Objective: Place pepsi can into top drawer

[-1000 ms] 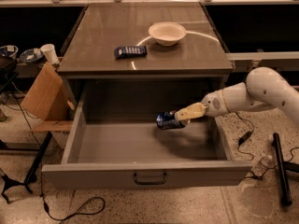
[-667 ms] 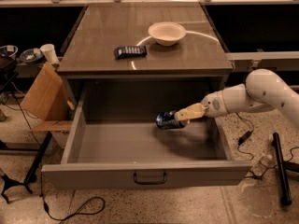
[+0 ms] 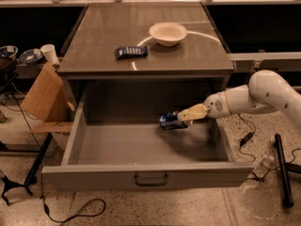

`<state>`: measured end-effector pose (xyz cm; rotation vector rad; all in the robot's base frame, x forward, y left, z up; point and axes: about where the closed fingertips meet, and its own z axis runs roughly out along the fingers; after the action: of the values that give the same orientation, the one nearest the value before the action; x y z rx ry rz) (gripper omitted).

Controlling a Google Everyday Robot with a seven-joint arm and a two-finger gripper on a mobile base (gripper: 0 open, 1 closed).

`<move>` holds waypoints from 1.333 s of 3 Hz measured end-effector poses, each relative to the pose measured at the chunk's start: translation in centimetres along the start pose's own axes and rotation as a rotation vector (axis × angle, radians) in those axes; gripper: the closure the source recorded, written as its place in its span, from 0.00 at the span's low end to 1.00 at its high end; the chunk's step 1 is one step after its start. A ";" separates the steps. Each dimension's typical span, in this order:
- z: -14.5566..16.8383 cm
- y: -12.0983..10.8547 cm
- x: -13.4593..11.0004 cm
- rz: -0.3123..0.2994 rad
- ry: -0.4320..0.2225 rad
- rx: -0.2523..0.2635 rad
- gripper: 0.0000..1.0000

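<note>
The top drawer is pulled wide open below the cabinet top, its dark handle centred on the grey front panel. My gripper reaches in from the right over the drawer's right wall. It is opening to let go of the blue pepsi can, which lies sideways inside the drawer near the back. The white arm extends off to the right.
On the cabinet top stand a white bowl and a flat dark blue snack packet. A cardboard piece leans left of the drawer. Cables and a black pole lie on the floor at right.
The gripper and the can have barely moved; the gripper has begun to open, and the can stays inside the drawer.
</note>
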<state>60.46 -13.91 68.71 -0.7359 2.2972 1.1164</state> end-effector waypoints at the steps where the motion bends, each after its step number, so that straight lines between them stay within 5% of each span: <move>1: -0.3 0.0 -0.1 -0.006 -0.002 0.003 0.11; 2: -1.3 0.0 -0.8 -0.013 -0.026 0.012 0.00; 4: -5.7 1.9 -3.5 -0.072 -0.138 0.048 0.00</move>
<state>60.74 -16.62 75.07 -0.6949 2.1573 1.0431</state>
